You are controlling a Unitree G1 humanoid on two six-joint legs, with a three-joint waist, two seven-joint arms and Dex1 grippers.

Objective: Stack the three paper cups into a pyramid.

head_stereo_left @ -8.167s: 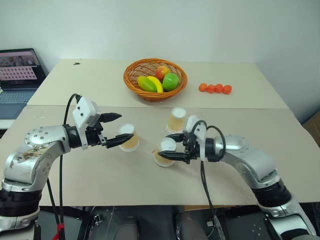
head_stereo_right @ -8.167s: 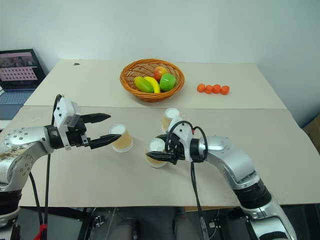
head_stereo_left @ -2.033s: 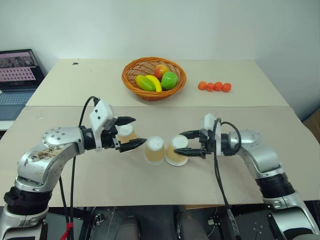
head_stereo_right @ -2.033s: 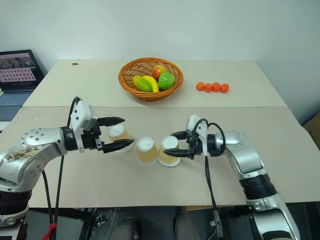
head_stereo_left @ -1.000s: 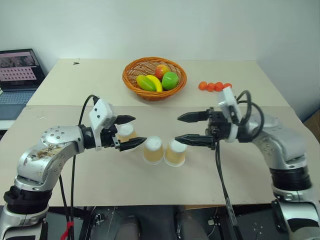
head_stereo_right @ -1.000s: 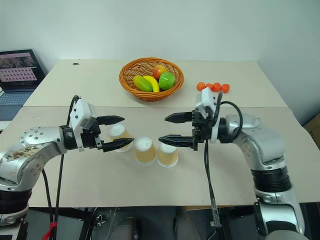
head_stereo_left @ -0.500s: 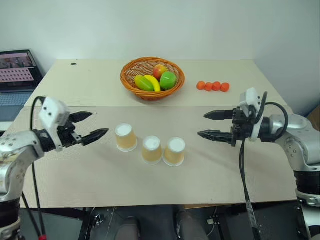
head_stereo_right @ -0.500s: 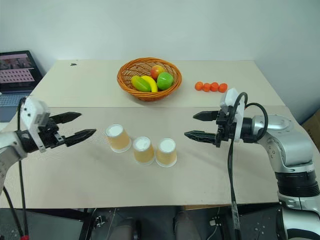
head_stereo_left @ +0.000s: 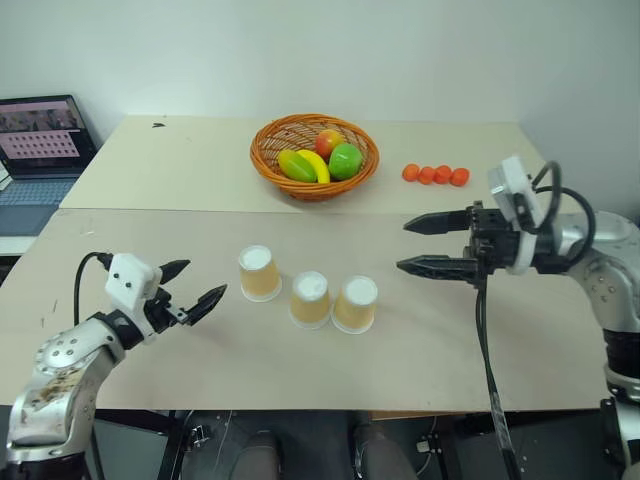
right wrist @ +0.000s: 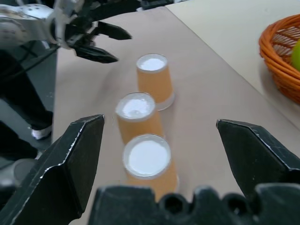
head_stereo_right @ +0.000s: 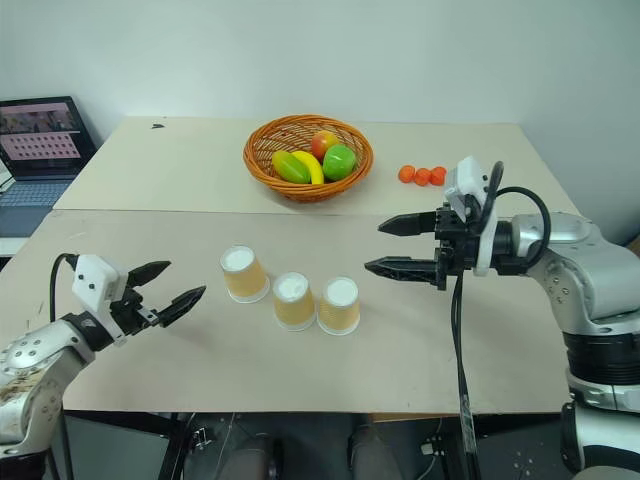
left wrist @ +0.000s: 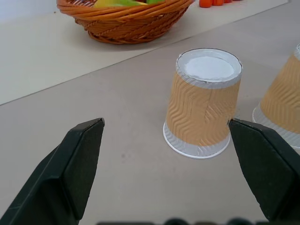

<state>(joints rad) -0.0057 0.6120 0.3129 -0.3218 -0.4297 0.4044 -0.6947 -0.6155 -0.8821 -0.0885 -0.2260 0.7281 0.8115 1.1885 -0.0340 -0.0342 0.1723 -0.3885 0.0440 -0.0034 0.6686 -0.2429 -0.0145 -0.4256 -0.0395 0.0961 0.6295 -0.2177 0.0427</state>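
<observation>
Both arms have pulled back; left gripper [head_stereo_left: 190,288] and right gripper [head_stereo_left: 425,245] gape empty, three paper cups [head_stereo_left: 310,297] unstacked.

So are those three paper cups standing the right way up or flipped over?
Flipped over: each paper cup shows its white base on top.

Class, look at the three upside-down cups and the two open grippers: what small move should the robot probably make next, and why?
Probably bring the open left gripper in around the leftmost cup. That cup stands apart on the table, while the middle cup and right cup sit side by side as a base. The right gripper is also open and holds nothing.
</observation>
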